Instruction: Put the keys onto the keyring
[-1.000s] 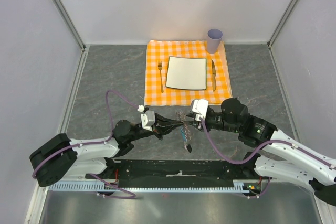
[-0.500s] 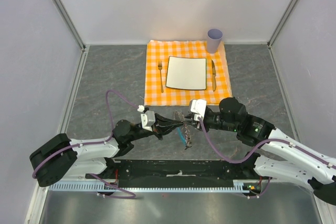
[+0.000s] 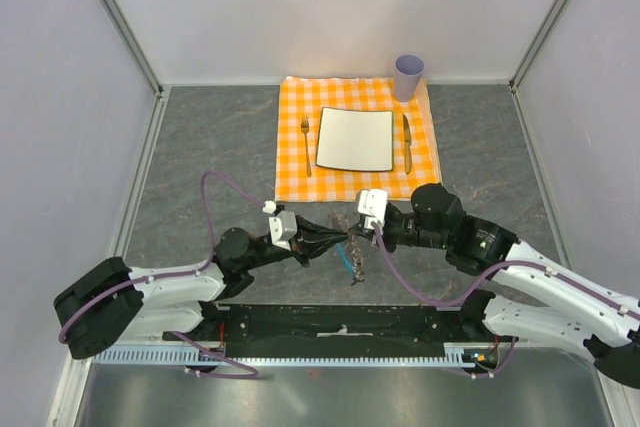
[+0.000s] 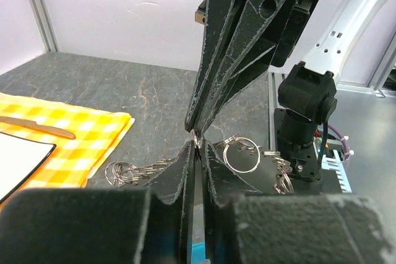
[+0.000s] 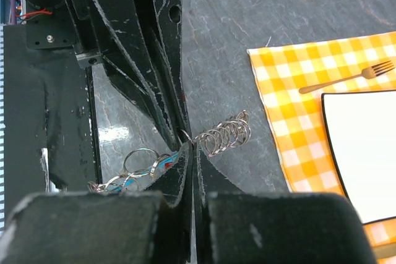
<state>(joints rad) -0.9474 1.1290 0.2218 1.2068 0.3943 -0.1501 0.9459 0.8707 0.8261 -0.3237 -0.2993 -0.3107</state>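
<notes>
The left fingers (image 4: 179,177) are nearly together and pinch one small ring of the keyring (image 5: 226,134). The right fingers (image 5: 176,174) are pressed tight with their tips at that same ring, while the rest of the chain, blue tab included, hangs below the two grippers. With both pairs crowded onto one thin wire loop, the likeliest slip is the ring twisting or popping free if either arm pulls sideways, dropping the chain. No red-headed key can be made out here, so nothing looks ready for threading.
</notes>
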